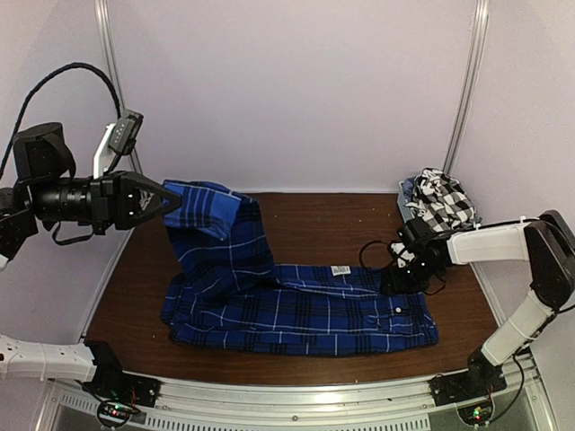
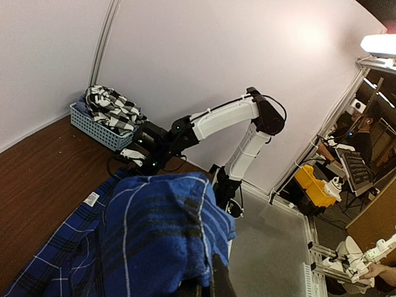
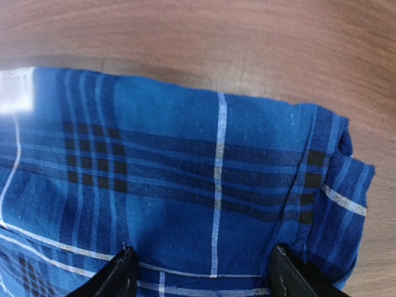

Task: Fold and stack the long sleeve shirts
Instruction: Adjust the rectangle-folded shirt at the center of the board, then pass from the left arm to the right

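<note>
The royal-blue plaid shirt (image 1: 296, 310) lies spread across the brown table. One part of it (image 1: 211, 211) is lifted at the back left, and my left gripper (image 1: 171, 202) is shut on that raised cloth. In the left wrist view the bunched blue cloth (image 2: 161, 235) hangs over the gripper (image 2: 207, 281). My right gripper (image 1: 400, 280) is down on the shirt's right end. Its black fingertips (image 3: 120, 275) stand wide apart, open, with flat plaid cloth (image 3: 216, 185) between them. The black-and-white check shirt (image 1: 442, 199) is heaped at the back right.
The check shirt sits in a small grey slotted basket (image 2: 93, 127) against the back wall at the right. White walls close in the table (image 1: 314, 215) at the back and sides. A metal rail (image 1: 314, 400) runs along the near edge.
</note>
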